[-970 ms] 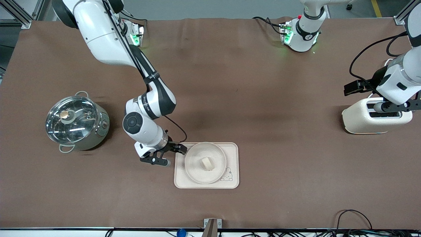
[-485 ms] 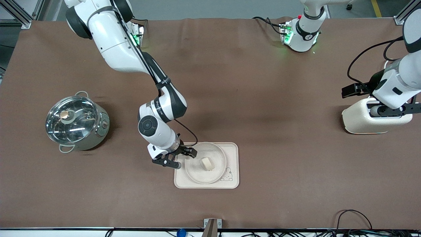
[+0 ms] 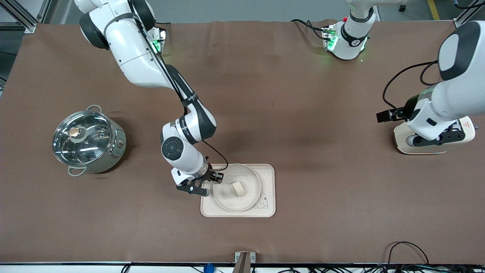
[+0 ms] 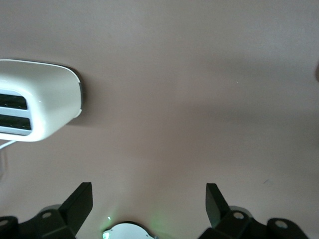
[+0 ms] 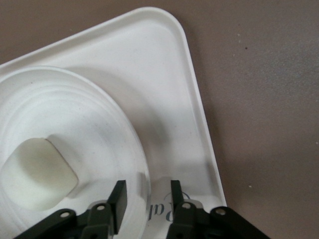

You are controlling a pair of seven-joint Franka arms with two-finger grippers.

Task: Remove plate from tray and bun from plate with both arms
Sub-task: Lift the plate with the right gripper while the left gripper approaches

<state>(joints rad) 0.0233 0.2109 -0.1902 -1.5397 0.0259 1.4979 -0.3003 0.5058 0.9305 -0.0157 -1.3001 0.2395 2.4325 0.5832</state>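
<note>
The round cream-white plate (image 3: 227, 200) lies on the rectangular tray (image 3: 267, 177), and the small pale bun (image 3: 238, 188) rests in the plate's middle. My right gripper (image 3: 209, 186) is low at the plate's edge toward the right arm's end of the table. In the right wrist view the gripper (image 5: 148, 196) straddles the plate (image 5: 94, 124) rim: one finger (image 5: 118, 199) stands inside the dish near the bun (image 5: 37, 174), the other over the tray (image 5: 164, 94), a gap still showing. My left gripper (image 3: 435, 139) hangs open over the toaster (image 3: 406, 147), nothing between its fingers (image 4: 148, 195).
A steel pot with a glass lid (image 3: 88, 140) stands toward the right arm's end of the table. The cream toaster (image 4: 40, 99) sits at the left arm's end. Brown cloth covers the table between them. Cables lie along the front edge.
My right gripper slid in from beside the tray to the plate's rim and its jaws narrowed around it. The left arm shifted over the toaster toward the table's middle, still open.
</note>
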